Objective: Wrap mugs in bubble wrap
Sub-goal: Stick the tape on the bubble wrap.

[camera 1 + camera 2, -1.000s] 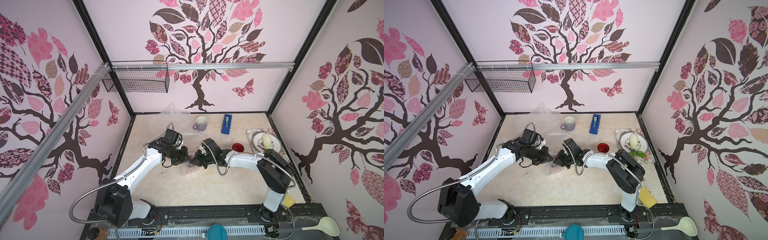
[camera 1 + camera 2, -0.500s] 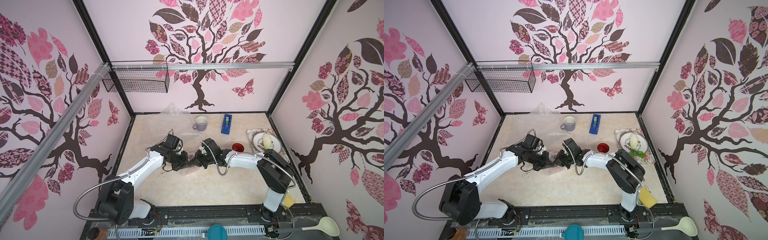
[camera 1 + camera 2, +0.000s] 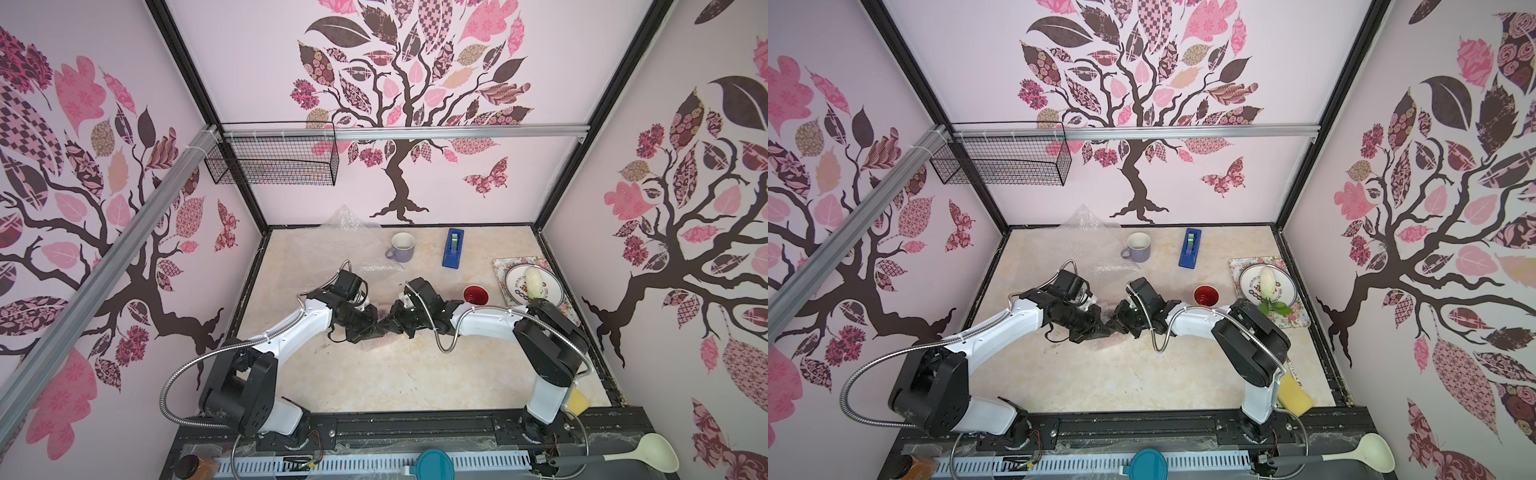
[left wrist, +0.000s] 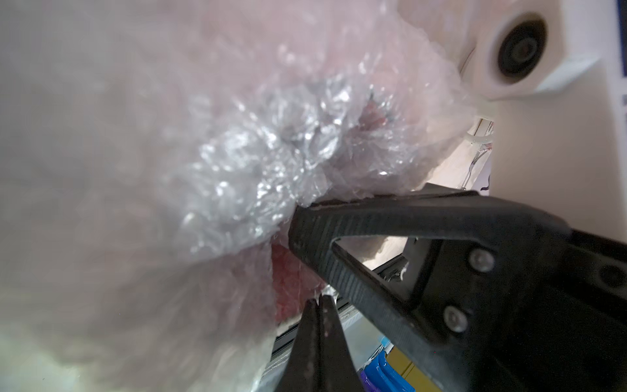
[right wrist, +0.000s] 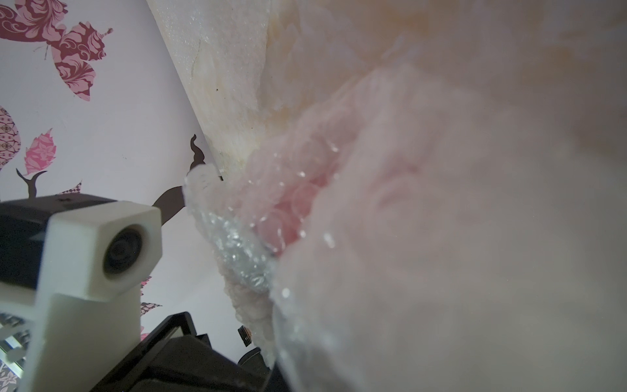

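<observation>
At the middle of the table (image 3: 374, 386), in both top views, two robot arms meet tip to tip over a crumpled bundle of bubble wrap (image 3: 376, 341). In the left wrist view, the right gripper (image 4: 298, 220) is clamped on a fold of the wrap. The left gripper (image 4: 319, 300) has its tips pressed together at the wrap's edge; whether it pinches any plastic is unclear. The red mug (image 4: 288, 271) shows through the plastic only as a red blur. At the far side stands the lavender mug (image 3: 402, 248), with a spare sheet (image 3: 332, 249) to its left and a blue tape dispenser (image 3: 454, 248) to its right. The white mug (image 3: 476, 295), red inside, stands right of centre.
</observation>
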Robot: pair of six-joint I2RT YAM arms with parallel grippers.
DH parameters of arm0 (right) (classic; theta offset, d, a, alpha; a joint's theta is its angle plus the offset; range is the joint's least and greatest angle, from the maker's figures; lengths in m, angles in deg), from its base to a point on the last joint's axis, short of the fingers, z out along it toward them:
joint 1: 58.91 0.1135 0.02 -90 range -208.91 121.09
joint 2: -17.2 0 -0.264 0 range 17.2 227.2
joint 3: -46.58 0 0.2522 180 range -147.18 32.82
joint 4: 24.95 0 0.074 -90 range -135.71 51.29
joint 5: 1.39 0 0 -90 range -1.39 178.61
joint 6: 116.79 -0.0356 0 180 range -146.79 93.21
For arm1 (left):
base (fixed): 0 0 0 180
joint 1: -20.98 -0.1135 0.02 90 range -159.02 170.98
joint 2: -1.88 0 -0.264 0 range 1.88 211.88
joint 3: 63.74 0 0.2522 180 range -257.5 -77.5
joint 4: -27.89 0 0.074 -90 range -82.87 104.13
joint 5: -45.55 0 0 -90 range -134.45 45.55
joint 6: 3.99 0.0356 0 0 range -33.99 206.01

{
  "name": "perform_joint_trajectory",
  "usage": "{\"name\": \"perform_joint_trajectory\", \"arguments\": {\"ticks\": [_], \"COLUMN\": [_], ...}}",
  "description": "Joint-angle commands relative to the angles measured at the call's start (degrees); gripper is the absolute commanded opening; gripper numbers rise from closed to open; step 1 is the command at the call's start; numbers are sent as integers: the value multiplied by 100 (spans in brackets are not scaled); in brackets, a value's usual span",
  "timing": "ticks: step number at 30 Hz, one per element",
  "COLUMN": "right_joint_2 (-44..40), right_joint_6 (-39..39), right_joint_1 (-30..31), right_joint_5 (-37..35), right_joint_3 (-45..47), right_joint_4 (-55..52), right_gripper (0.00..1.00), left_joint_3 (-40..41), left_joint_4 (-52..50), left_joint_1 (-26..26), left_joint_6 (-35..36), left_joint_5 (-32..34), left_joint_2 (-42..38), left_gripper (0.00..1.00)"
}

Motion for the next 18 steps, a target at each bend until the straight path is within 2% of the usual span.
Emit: {"name": "perform_joint_trajectory", "arguments": {"ticks": [1, 8, 13, 16, 18], "right_joint_2": [-47, -54, -173, -197, -179], "right_joint_6": [-172, -209, -244, -182, -107], "right_joint_1": [8, 13, 14, 19, 19], "right_joint_5": [-47, -69, -170, -221, -213], "right_joint_3": [222, 212, 201, 39, -127], "right_joint_4": [-264, -252, -324, -573, -851], "right_gripper": [0, 0, 20, 37, 43], "left_joint_3": [-101, -111, -149, -110, -87], "left_joint_4": [-128, -235, -476, -501, -501], "left_joint_1": [-21, -21, -21, -21, -21], "left_joint_6": [234, 355, 495, 508, 507], "left_joint_5": [34, 151, 343, 424, 443], "left_joint_2": [94, 281, 320, 319, 312], "left_gripper": [0, 0, 0, 0, 0]}}
